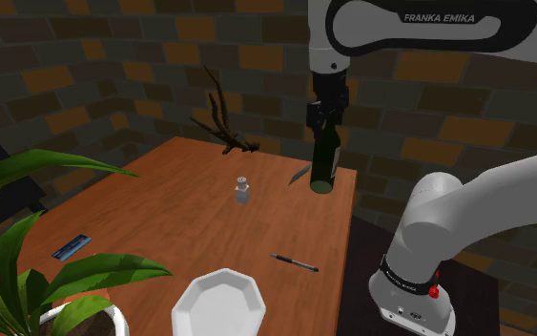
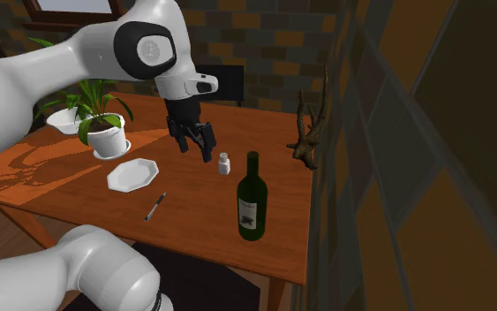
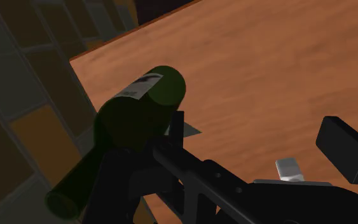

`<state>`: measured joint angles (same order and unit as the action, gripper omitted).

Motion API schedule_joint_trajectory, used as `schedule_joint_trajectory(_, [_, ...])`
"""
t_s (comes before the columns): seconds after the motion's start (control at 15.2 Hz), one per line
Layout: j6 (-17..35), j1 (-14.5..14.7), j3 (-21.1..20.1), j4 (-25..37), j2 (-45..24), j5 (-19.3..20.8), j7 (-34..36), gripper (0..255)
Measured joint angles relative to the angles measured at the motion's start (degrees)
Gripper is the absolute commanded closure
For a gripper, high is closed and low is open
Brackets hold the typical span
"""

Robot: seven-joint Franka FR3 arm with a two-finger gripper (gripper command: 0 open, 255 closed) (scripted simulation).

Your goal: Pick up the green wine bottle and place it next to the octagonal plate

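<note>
While my gripper (image 2: pixel 196 150) hangs near the upright green wine bottle (image 2: pixel 252 201), jaws spread and empty | I rate it heavy, rigid, slick, breakable | best hold: neck, squarely.

"FRANKA EMIKA" stands in dark letters on the white arm (image 1: pixel 419 27) – the label on the green wine bottle (image 2: pixel 252 181) is unreadable.

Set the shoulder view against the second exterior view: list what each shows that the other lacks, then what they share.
Shoulder view: a flat blue card. Second exterior view: the bottle's label and a window frame. Both: the green wine bottle standing upright, the octagonal plate, a pen and the open end effector.
</note>
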<state>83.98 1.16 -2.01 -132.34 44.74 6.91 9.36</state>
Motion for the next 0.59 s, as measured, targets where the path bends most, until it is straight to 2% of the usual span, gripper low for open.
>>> schedule_joint_trajectory(0.2, [0.5,-0.3,2.2,0.7,-0.3,0.6,-2.3,0])
schedule_joint_trajectory(0.59, [3.3,-1.0,12.2,6.0,-4.3,1.9,-13.1,0])
